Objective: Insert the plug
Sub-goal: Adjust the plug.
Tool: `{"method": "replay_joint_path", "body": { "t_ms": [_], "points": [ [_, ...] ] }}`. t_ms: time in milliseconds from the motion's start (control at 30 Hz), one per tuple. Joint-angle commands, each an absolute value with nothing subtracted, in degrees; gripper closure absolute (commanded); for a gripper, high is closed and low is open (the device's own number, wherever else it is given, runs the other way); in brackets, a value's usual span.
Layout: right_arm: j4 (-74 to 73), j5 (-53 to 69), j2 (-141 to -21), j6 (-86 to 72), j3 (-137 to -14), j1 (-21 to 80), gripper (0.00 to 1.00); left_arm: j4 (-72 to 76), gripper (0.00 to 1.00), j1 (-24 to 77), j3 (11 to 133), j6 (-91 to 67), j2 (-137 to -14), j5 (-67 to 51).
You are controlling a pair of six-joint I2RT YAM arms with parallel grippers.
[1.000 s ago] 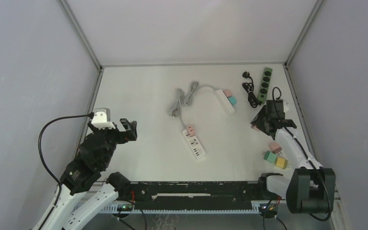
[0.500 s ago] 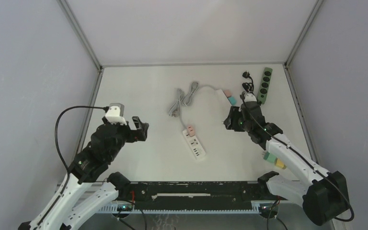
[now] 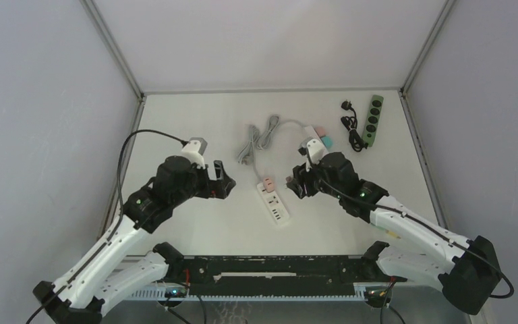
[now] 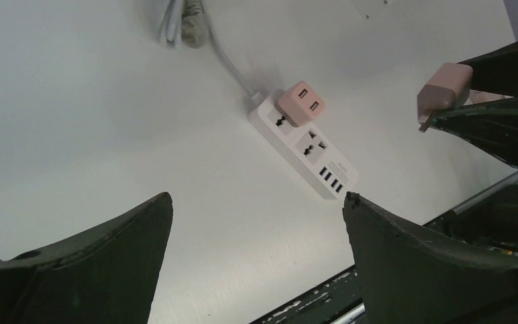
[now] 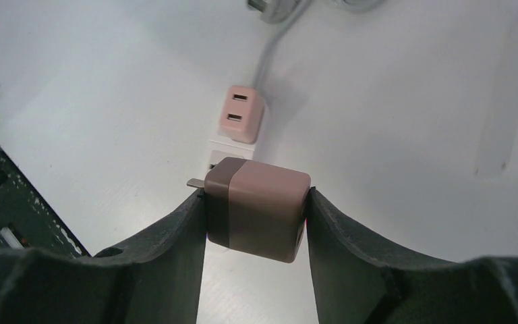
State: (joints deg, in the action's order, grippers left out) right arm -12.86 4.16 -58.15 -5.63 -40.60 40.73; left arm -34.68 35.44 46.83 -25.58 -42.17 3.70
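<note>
The pink plug [image 5: 256,209] is gripped by its sides in the right jaws, which are closed to a narrow gap around it. It's held up off the counter [image 3: 195,128], just right of the white power strip [image 3: 273,202] and not touching it. The left jaws are spread wide with nothing in them, hung over the counter left of the strip.

The strip's far socket is already taken by a pink adapter [image 5: 241,113], so the free socket [image 4: 309,143] just on its near side is probably the target. From the right wrist a prong [image 5: 194,182] is seen poking out sideways, so the plug likely has to be tipped until the prongs face down. Then it should be lined up over the slots and pushed straight in. The strip looks loose, so it may get shoved unless it's pinned by the left jaws.
</note>
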Motion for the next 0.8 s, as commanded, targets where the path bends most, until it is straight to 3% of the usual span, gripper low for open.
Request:
{"method": "replay_joint_path", "body": {
  "t_ms": [0,267,400,767],
  "points": [
    [-6.6,6.9,-56.8,3.0,-41.5,43.9,0.62,-31.3,0.00,35.1,52.6,-26.6,-45.9,-4.3],
    [-0.6,9.8,-58.4,13.5,-41.5,49.0,0.61,-28.3,0.00,35.2,55.7,-26.9,-52.0,-11.4],
    [1.3,12.3,-59.0,18.1,-41.5,50.8,0.65,-26.0,0.01,35.2,56.0,-27.9,-55.1,-15.8],
    [3.4,15.0,-58.7,22.4,-41.5,53.8,0.65,-20.8,0.08,35.3,56.3,-29.6,-60.7,-26.0]
  ]
}}
